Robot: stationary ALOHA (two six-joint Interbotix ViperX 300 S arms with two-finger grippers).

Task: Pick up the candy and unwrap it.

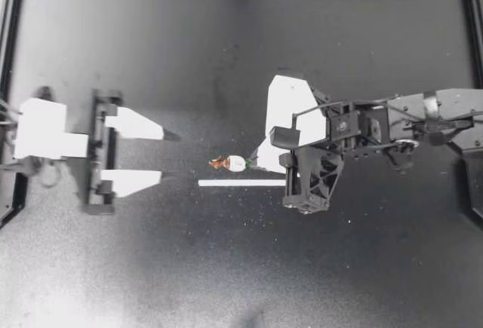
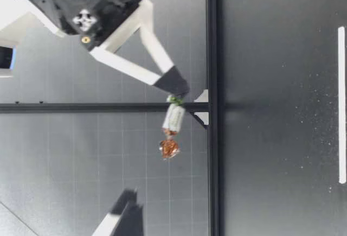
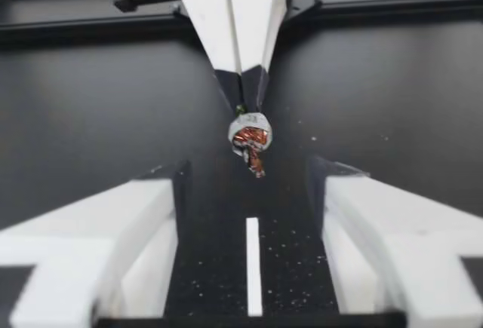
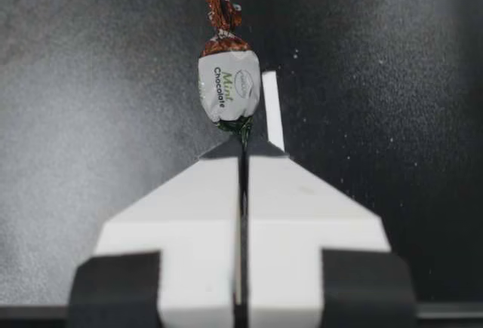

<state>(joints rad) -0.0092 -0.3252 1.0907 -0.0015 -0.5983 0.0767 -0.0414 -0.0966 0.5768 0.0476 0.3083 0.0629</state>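
Above the dark counter (image 1: pixel 151 268), the wrapped candy (image 1: pixel 235 164) is held by one twist in the closed right end effector (image 1: pixel 254 164), seemingly presented to the gaping, empty left end effector (image 1: pixel 161 154).

Print on candy (image 4: pixel 229 87) wrapper's white band: green and dark lettering, small logo beside.

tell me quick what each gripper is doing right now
left gripper: open, empty, pointed at the candy.
right gripper: shut on the candy's twisted wrapper end, holding it in the air.
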